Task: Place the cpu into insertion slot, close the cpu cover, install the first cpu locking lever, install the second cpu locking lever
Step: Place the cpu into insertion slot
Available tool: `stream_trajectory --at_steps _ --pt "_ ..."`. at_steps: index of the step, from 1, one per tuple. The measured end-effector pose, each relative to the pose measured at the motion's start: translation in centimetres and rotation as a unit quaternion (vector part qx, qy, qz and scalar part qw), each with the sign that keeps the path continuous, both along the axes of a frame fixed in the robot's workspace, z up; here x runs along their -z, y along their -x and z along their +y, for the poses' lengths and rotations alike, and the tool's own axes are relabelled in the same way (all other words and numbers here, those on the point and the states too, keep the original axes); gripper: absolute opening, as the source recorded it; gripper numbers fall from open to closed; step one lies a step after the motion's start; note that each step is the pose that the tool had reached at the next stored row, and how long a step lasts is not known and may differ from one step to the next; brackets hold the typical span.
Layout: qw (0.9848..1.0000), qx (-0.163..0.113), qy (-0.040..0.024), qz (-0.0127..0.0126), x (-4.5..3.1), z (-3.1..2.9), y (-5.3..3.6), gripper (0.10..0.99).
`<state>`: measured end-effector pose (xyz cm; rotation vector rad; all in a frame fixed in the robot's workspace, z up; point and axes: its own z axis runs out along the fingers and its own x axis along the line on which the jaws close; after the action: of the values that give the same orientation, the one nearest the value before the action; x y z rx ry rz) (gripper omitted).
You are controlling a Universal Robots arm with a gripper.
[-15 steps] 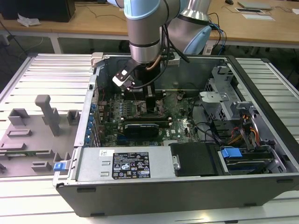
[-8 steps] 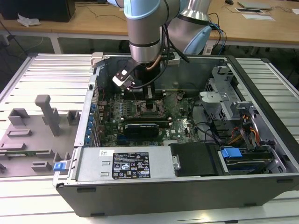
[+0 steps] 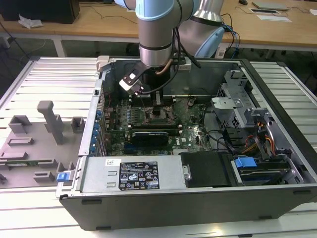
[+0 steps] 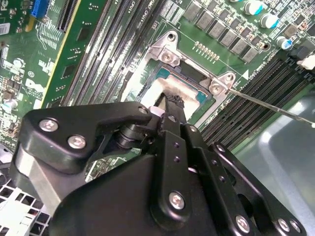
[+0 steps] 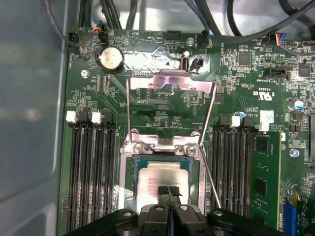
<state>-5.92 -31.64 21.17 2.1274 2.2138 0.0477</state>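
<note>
Open computer case (image 3: 198,208) lying on ribbed metal table (image 3: 44,74). Green motherboard (image 5: 162,105) inside: coin cell battery (image 5: 110,59) mounted on it, long black memory slots (image 5: 91,177) in two banks. Grey fixture blocks (image 3: 49,121) at the exterior view's left, beside case. White label (image 3: 138,176) on near panel

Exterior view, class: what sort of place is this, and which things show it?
Probably a robotics lab or test workshop: a robot arm reaches into an open computer case lying on a slatted metal bench, with grey fixtures on the exterior view's left and wooden desks behind.
</note>
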Motion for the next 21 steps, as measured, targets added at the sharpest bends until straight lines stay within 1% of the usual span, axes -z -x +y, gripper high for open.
stream_trajectory --at_steps 2,6,9,14,20,21 --pt "1.0000 0.000 -0.0009 0.0001 0.03 0.00 -0.21 0.106" --pt "1.0000 0.000 -0.0019 0.0000 0.19 0.35 -0.26 0.106" --pt "1.0000 0.000 -0.0019 0.0001 0.49 0.38 -0.26 0.106" --pt "1.0000 0.000 -0.0018 0.0002 0.65 0.38 -0.26 0.106" --pt "1.0000 0.000 -0.0020 0.0000 0.68 0.39 -0.26 0.106" --pt "1.0000 0.000 -0.0023 -0.0002 0.45 0.40 -0.27 0.106"
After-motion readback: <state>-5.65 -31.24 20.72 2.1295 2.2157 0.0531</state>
